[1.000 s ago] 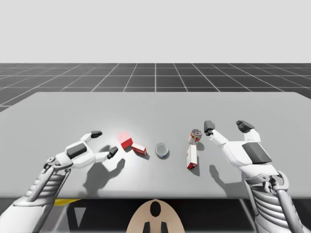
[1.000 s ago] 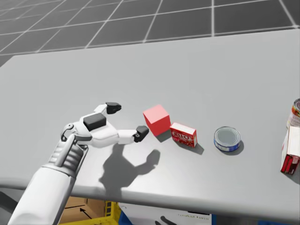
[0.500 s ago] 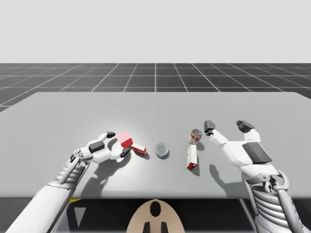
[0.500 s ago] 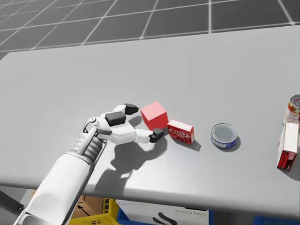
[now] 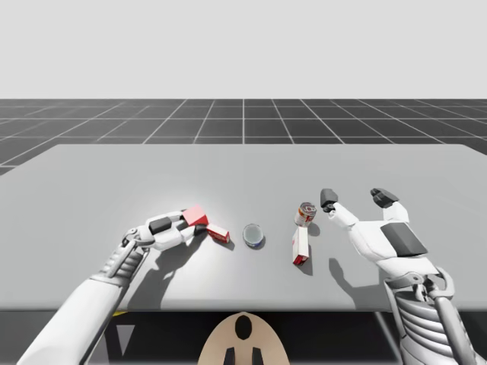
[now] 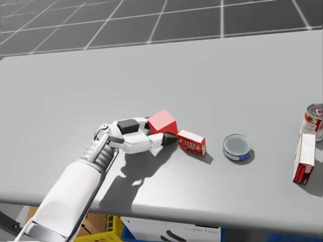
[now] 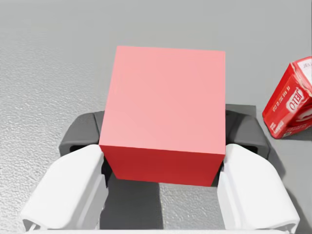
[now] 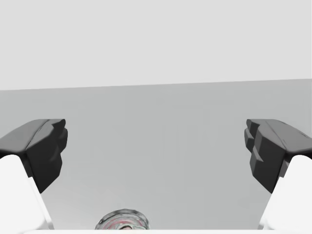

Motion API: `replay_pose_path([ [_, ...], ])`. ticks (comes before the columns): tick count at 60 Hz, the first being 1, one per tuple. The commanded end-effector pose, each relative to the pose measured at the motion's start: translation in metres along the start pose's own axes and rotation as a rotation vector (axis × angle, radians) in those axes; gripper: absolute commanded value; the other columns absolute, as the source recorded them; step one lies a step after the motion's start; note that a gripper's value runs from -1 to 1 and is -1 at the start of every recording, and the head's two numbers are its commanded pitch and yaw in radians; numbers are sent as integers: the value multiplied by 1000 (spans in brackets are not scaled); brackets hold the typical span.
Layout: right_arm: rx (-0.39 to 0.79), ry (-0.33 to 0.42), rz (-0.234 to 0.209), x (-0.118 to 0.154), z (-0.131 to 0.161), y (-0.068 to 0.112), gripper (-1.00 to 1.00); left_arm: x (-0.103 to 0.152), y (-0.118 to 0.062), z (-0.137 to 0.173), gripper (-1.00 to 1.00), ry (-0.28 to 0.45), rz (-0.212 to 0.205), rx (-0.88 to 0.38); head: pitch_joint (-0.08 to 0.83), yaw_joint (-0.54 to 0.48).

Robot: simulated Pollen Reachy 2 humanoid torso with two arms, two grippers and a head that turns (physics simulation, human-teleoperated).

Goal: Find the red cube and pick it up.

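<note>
The table (image 6: 212,65) carries five items in a loose row across its near half. From my left:

1. The cube (image 6: 162,122) sits between the fingers of the left gripper (image 7: 163,136), touching both.
2. The small box (image 6: 191,142) lies just right of the cube and slightly nearer to me, not touching it.
3. The low can (image 6: 237,147) is right of the small box.
4. The long box (image 6: 304,164) is further right.
5. The upright can (image 6: 314,119) stands just behind the long box.

The right gripper (image 5: 355,198) hangs right of the upright can, fingers spread.
</note>
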Motion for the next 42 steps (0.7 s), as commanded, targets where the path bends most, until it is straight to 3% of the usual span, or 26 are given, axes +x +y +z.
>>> replay_pose_path([
  [1, -1, 1, -10, 0, 0, 1, -1000, -6, -2, -1, 1000, 10, 2, -16, 603, 256],
  [15, -7, 0, -14, 0, 1, 0, -1000, -10, -4, 0, 1000, 10, -23, -5, 390, 250],
  [23, -7, -1, -16, 0, 1, -1, -1000, -8, -3, 2, 1000, 3, -23, 3, 317, 238],
  [34, -6, -1, -20, 1, 0, -2, -1000, 16, -1, 20, 1000, -49, -47, 43, 306, 245],
  [42, -7, 0, -22, 1, 0, -2, -1000, 42, 1, 42, 1000, -89, -126, 111, 306, 247],
])
